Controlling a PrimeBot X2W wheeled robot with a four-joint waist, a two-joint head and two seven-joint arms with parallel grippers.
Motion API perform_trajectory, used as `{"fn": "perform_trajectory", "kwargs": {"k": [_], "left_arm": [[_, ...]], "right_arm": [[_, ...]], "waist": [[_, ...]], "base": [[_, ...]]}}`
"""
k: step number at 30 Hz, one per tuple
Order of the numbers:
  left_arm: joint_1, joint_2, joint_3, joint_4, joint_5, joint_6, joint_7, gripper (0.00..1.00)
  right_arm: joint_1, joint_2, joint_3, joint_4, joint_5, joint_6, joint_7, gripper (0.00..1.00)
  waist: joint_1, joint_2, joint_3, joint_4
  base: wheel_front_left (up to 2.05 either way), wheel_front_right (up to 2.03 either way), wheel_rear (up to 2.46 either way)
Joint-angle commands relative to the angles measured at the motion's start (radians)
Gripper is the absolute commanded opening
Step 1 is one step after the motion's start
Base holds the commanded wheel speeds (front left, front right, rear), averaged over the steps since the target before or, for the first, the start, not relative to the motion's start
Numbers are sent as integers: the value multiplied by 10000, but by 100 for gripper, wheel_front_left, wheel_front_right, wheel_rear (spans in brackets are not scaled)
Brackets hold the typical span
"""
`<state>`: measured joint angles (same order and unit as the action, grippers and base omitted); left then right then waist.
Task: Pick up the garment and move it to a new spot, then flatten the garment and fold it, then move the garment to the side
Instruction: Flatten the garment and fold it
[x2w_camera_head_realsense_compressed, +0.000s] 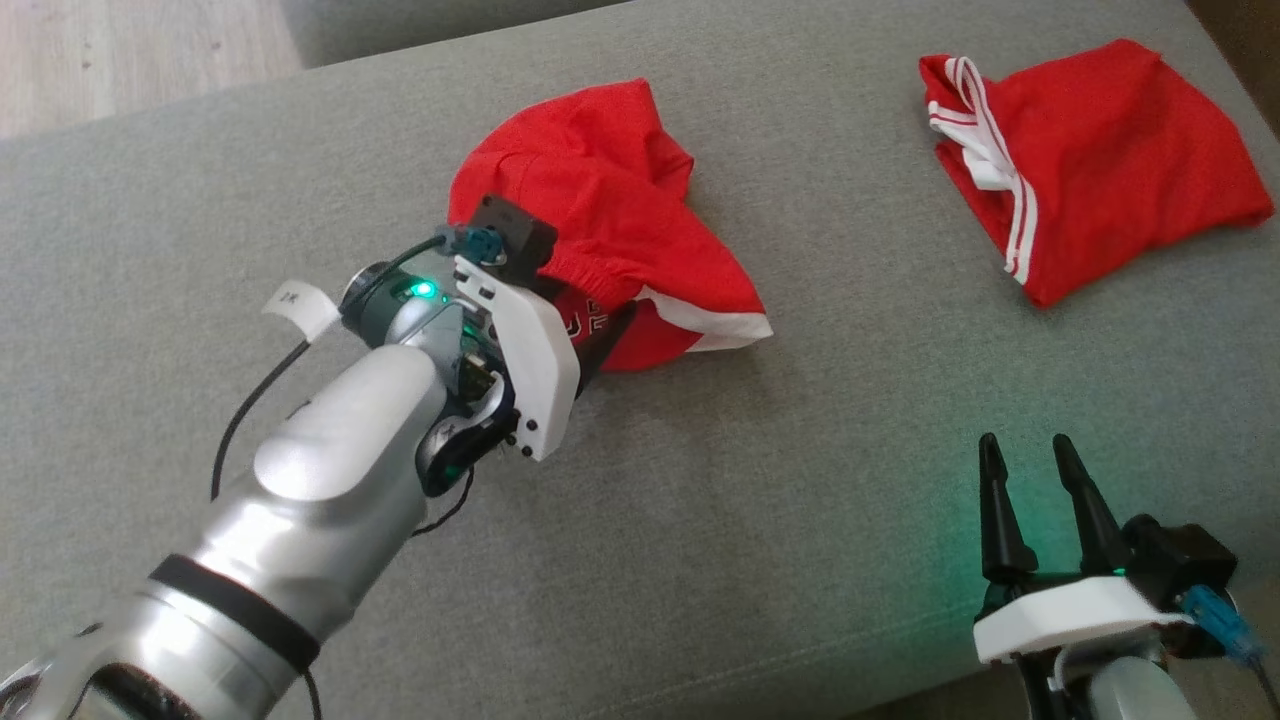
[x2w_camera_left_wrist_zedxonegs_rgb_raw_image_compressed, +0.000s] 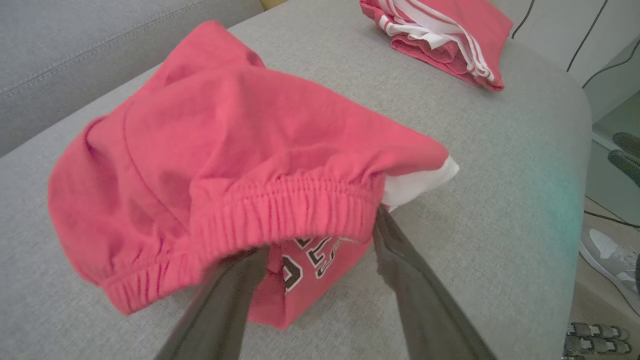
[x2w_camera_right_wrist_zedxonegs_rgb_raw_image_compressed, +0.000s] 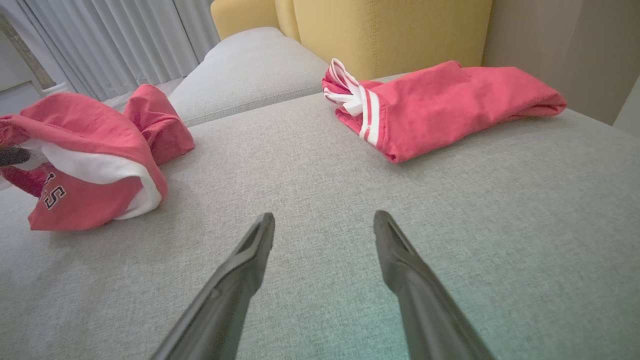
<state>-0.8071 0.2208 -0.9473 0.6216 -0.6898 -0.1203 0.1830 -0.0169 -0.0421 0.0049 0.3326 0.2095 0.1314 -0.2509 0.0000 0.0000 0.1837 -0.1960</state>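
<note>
**A:** What sits nearest the robot?

**B:** The right gripper, low at the front edge of the grey woven fabric sofa seat. Its two long dark fingers stand parted with nothing between them, poised above bare cushion.

**A:** And the left one?

**B:** The left gripper reaches forward to the crumpled red cotton shorts with an elastic waistband, white hem trim and dark block lettering. In the left wrist view its fingers are spread wide. The gathered waistband drapes over the left finger's tip, and the lettered panel hangs in the gap. Nothing is pinched, so the grip is released, though cloth touches the tips.

**A:** So where do the shorts lie?

**B:** Heaped on the seat, left of centre in the head view. They are bunched into a mound with the white trim turned toward the right gripper, well apart from it.

**A:** Anything further back?

**B:** A folded red garment with white side stripes lies flat toward the seat's far right corner, well apart from the shorts. Behind it rises a mustard-yellow upholstered backrest.
</note>
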Motion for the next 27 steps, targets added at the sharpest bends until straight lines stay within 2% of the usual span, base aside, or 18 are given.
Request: {"fn": "perform_trajectory", "kwargs": {"k": [1, 12, 16, 19, 23, 25, 27], "left_arm": [[-471, 312, 268, -316, -126, -36, -131, 100], [-361, 674, 359, -1261, -666, -52, -58, 100], [-294, 727, 334, -1372, -687, 61, 26, 79], [-361, 745, 347, -1351, -668, 145, 40, 56], [-539, 688, 297, -1183, -586, 191, 55, 42], [-618, 635, 287, -1030, -577, 200, 43, 0], [-740, 564, 314, -901, -597, 198, 14, 0]], "right_arm": [[-350, -81, 247, -236, -42, -7, -109, 100], [-197, -81, 175, -233, -20, -7, -109, 100], [-276, -81, 271, -257, 41, -7, -109, 100], [-353, -81, 334, -263, 121, -7, -109, 100], [-409, -81, 391, -214, 225, -7, -109, 100], [-433, -81, 434, -185, 284, -7, -109, 100], [-444, -81, 462, -160, 339, -7, -109, 100]], "waist": [[0, 0, -39, -56], [0, 0, -120, -174], [0, 0, 2, -299], [0, 0, 139, -453], [0, 0, 303, -688], [0, 0, 343, -814], [0, 0, 356, -913]], "base": [[0, 0, 0], [0, 0, 0], [0, 0, 0], [0, 0, 0], [0, 0, 0], [0, 0, 0], [0, 0, 0]]}}
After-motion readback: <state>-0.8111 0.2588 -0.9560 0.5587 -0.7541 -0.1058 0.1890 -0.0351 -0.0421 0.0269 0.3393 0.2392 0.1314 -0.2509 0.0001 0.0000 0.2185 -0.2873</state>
